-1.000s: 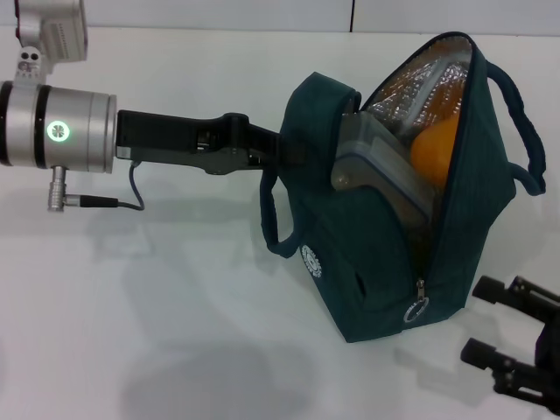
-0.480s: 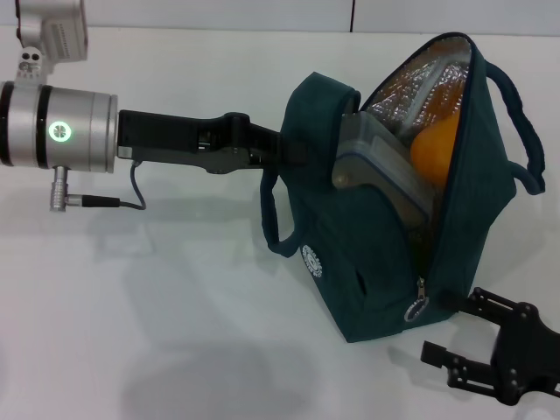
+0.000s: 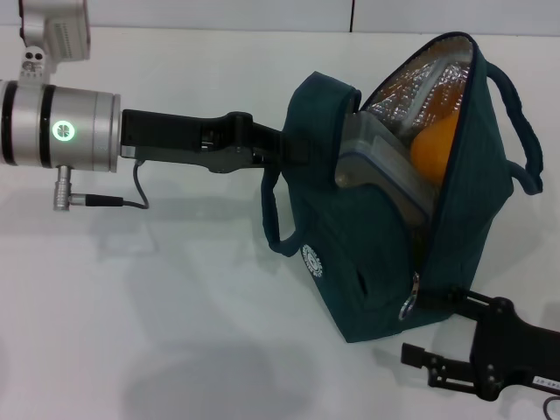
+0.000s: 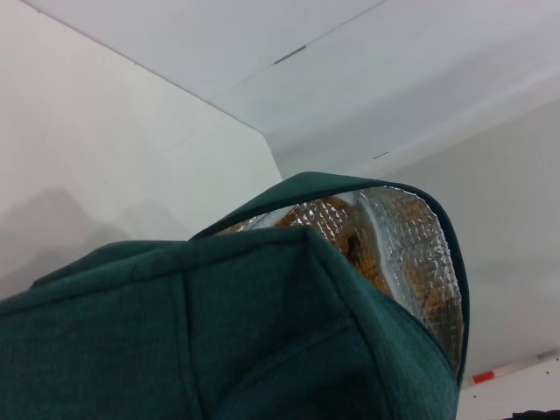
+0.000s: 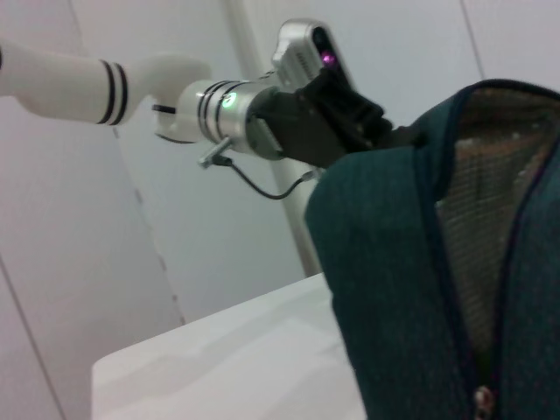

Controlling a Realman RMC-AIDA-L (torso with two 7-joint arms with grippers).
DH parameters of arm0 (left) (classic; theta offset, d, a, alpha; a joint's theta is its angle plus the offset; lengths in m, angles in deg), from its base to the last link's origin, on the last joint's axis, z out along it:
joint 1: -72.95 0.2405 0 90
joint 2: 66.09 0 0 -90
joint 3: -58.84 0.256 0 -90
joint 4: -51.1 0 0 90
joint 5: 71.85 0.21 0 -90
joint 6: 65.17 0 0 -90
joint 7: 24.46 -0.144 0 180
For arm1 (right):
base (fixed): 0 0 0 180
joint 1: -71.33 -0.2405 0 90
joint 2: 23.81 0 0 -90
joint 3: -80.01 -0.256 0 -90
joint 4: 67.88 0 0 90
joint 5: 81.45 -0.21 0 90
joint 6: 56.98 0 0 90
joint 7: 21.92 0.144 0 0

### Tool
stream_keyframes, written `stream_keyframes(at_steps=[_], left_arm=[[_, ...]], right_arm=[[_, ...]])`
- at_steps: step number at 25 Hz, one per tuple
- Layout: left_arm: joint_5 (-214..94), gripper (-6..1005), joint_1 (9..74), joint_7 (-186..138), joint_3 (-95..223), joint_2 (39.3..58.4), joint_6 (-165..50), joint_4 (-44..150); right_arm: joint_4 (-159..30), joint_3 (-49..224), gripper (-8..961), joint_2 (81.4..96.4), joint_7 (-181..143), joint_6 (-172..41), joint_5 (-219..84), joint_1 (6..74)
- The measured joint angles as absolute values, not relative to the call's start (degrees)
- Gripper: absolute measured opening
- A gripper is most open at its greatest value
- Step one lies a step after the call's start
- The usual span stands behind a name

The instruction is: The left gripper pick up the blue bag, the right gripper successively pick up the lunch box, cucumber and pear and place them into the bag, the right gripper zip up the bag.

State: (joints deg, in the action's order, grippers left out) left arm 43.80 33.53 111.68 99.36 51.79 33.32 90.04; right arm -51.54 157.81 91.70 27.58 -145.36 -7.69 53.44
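- The left gripper (image 3: 293,150) reaches level across the tabletop (image 3: 157,297) from the robot's left, its black arm stretched straight behind a silver-grey cylindrical wrist with a green ring light. Its tip is buried in the upper left edge of the blue bag (image 3: 367,262), clamped on the fabric there and holding that side up.
- In the right wrist view the same left gripper (image 5: 385,131) shows farther off, gripping the top corner of the blue bag (image 5: 394,289).
- The right gripper (image 3: 437,337) lies low at the bag's bottom right corner, its arm coming in from the right edge of the head view. Its fingers stand apart, one right by the base of the bag just beside the zipper ring-pull (image 3: 406,308), the other lower, out over the tabletop; neither holds anything.
- The bag stands upright on the tabletop with its mouth gaping and tilted toward the right, the silver foil lining (image 3: 429,79) showing, and the zipper undone almost down to the pull at the bottom corner.
- Inside the bag, the lunch box (image 3: 385,166) leans on edge against the left wall.
- The pear (image 3: 435,144) sits in the bag just beside the lunch box, on its right.
- In the left wrist view the bag (image 4: 219,341) fills the near field, with foil lining visible beyond its rim.
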Motion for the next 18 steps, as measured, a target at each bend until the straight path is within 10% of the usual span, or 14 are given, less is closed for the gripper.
stream_keyframes(at_steps=[18], left_arm=[[43.81, 44, 33.73, 111.68, 99.36, 51.94, 33.26, 90.04]], right_arm=[[-51.59, 160.16, 627, 91.77, 27.74, -144.84, -8.79, 53.31]])
